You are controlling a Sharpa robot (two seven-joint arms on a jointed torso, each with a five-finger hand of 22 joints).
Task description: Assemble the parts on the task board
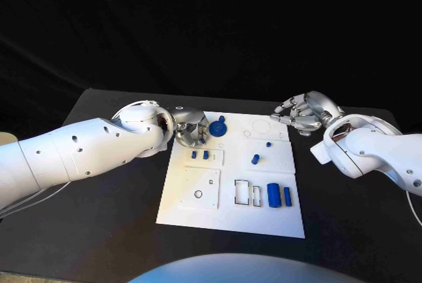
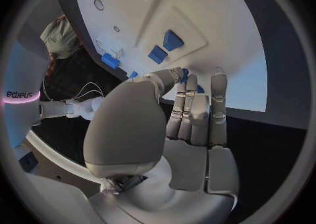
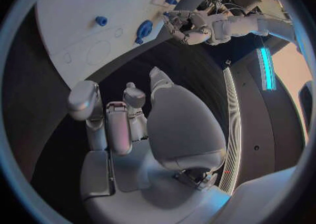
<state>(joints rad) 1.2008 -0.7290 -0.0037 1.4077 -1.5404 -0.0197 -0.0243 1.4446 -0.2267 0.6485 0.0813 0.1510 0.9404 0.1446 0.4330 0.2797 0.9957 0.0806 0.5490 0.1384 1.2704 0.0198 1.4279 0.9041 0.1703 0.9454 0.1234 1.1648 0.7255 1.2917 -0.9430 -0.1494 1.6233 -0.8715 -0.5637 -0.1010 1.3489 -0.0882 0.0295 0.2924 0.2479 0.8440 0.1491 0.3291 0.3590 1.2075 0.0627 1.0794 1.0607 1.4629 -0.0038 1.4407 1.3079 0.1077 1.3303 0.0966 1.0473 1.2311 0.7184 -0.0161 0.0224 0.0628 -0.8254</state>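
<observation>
Lying lengthwise on the black worktop (image 1: pixel 105 234), the white task board (image 1: pixel 230 219) is seen with its long axis running away from the robot. A blue round part (image 1: pixel 217 128) with a short stem rests at the board's far left corner, the stem pointing away from the robot. Two small blue blocks (image 1: pixel 199 154) sit side by side just nearer, and two small blue pegs (image 1: pixel 258 156) stand upright right of them. A blue cylinder (image 1: pixel 274 194) and a slimmer blue bar (image 1: pixel 288 196) lie side by side near the right edge — their long axes parallel to the board's.

The left robot hand (image 1: pixel 188 129) is placed over the board's far left corner, just beside the round part, fingers curled downward toward the board; a small blue part is most likely pinched between the fingertips (image 2: pixel 218 83).

The right robot hand (image 1: pixel 303 114) is held above the worktop past the board's far right corner — fingers bent loosely and apart, with nothing held.
</observation>
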